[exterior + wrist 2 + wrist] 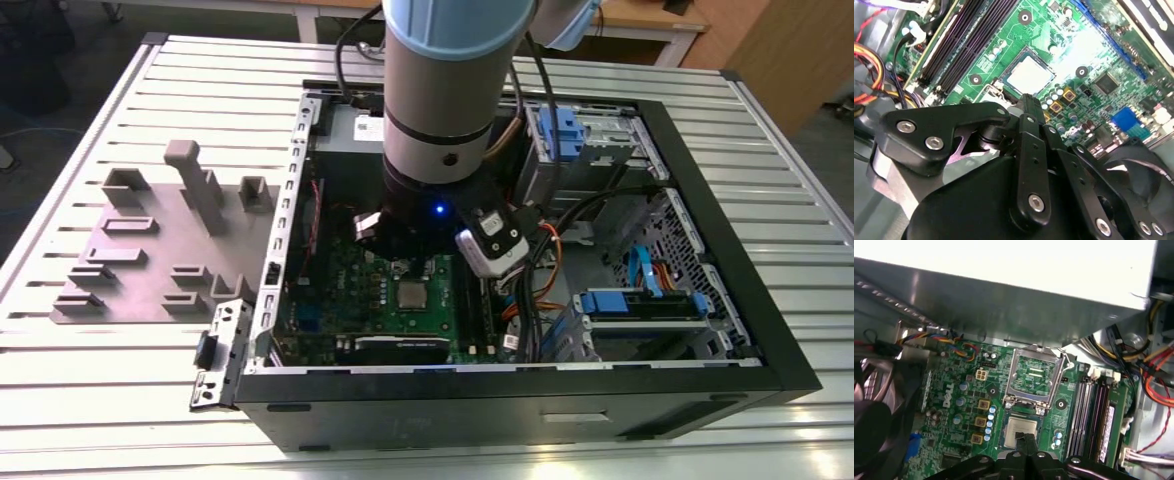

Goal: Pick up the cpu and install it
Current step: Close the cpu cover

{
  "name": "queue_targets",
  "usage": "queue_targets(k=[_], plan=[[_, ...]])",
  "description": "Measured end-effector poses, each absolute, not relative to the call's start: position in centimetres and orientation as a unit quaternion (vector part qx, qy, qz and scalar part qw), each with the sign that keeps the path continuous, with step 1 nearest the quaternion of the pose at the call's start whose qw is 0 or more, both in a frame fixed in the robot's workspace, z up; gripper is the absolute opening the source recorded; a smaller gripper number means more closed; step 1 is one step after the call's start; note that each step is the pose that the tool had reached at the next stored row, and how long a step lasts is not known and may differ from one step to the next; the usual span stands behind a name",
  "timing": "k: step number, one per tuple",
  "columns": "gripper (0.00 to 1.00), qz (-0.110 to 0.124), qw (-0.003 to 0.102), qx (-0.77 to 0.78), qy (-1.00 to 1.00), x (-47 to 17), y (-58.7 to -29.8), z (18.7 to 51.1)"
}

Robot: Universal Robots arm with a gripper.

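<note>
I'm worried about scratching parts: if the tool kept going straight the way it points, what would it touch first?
Probably the cpu seated on the green board: the tool points at the chip's edge. How far above it hangs is unclear.

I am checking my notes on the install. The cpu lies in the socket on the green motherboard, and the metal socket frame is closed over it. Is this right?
Not quite. The cpu does lie in the socket on the green motherboard, but the metal socket frame is not closed over it: it stands flipped open beside the cpu, as the first wrist view shows.
</note>
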State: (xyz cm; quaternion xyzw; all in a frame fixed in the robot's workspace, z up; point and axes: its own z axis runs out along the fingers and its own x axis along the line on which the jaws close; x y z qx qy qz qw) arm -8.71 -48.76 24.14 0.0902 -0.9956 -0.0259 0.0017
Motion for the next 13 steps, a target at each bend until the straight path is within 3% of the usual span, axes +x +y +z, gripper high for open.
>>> queue_targets(k=[13], plan=[[0.11,-0.025,0.001,0.184,-0.983,-8.69,-48.77,24.08]])
